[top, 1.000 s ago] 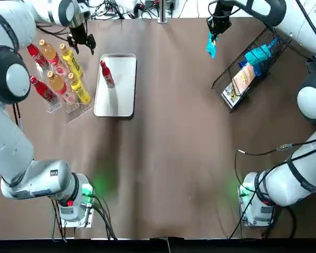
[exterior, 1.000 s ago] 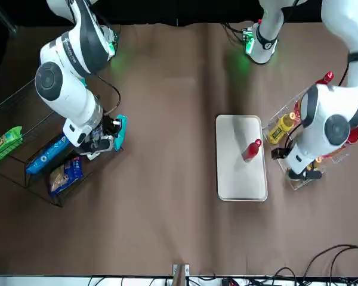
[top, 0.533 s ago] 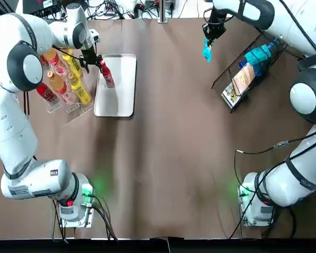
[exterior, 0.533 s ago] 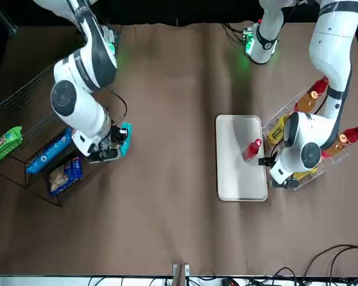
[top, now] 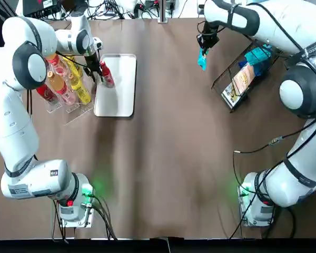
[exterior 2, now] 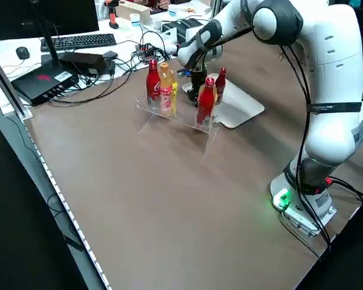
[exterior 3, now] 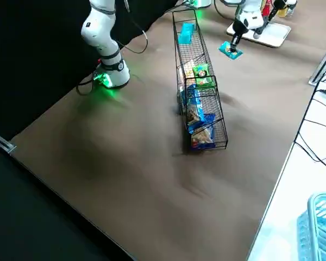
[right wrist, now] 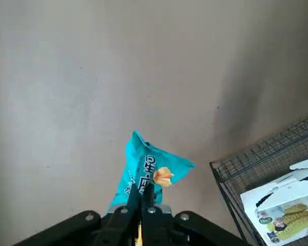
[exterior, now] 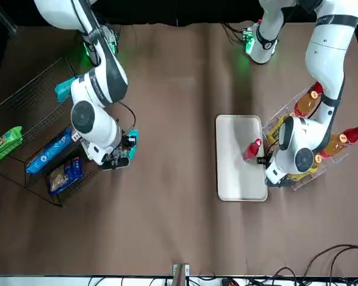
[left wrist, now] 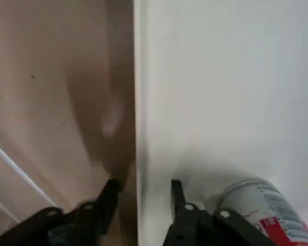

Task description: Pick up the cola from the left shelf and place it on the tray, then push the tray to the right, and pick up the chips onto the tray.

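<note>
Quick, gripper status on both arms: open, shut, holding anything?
Left gripper: open, fingers either side of the tray edge, holding nothing.
Right gripper: closed on the teal chips bag.

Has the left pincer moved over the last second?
Yes. In the top view the left pincer came down and rightward from the shelf's far end; it now straddles the tray's left rim beside the cola.
</note>
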`<state>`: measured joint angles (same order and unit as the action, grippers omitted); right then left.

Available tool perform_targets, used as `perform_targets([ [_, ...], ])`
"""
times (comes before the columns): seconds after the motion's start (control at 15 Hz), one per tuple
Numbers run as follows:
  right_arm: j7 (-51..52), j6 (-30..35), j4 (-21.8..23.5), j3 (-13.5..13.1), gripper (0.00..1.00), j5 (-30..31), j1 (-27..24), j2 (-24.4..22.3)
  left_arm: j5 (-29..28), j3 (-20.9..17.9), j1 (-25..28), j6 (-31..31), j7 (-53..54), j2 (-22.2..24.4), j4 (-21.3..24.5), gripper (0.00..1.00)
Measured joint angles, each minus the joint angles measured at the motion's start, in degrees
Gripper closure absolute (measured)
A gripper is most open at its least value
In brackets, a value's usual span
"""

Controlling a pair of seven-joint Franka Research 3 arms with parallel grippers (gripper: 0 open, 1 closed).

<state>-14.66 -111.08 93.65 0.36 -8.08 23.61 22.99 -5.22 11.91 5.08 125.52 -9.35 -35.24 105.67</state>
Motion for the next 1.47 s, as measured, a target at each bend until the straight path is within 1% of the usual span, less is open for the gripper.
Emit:
perform_targets([
  [0.07,0.0,-0.2,0.0,0.0,0.97,0.0,0.0,1.3,0.4,0.1,-0.1,0.0,0.0,-0.3,-0.1,0.57],
  [0.2,0.0,-0.6,0.0,0.0,0.97,0.0,0.0,2.2,0.6,0.2,-0.1,0.0,-0.2,-0.3,-0.4,0.77],
  [0.27,0.0,-1.1,0.0,0.0,0.97,-0.1,0.0,2.5,0.6,0.1,0.0,-0.1,-0.3,-0.3,-0.4,0.85],
  [0.33,0.0,-1.6,0.0,0.1,0.97,-0.1,0.1,2.7,0.6,0.1,0.1,-0.2,-0.5,-0.3,-0.5,0.89],
  [0.47,0.0,-1.9,0.0,0.3,0.97,-0.1,0.5,3.0,0.6,0.3,-0.1,-0.2,-0.5,-0.2,-0.6,0.93],
  [0.6,0.0,-2.3,0.0,0.4,0.97,-0.1,1.1,3.4,0.7,0.7,-1.1,-0.1,-0.9,-0.3,-0.6,0.93],
  [0.73,0.0,-2.9,0.0,0.4,0.97,-0.1,1.3,3.8,3.1,0.9,-3.8,0.0,-3.0,-0.4,-0.6,0.93],
  [0.87,0.0,-3.1,0.0,0.4,0.97,-0.1,1.4,4.0,5.8,1.0,-7.3,0.2,-5.1,-0.6,-0.9,0.93],
  [1.07,0.0,-4.0,-0.1,0.4,0.97,-0.1,1.4,4.0,7.9,1.2,-13.8,0.5,-8.2,-1.8,-2.4,0.93],
  [1.27,0.2,-6.9,0.0,0.6,0.97,-0.1,2.7,5.2,11.5,1.3,-21.5,1.3,-13.2,-4.2,-6.1,0.94],
  [1.47,0.1,-11.7,0.0,0.6,0.97,-0.1,5.9,8.0,12.9,1.2,-27.7,1.6,-18.4,-6.9,-10.6,0.94],
])
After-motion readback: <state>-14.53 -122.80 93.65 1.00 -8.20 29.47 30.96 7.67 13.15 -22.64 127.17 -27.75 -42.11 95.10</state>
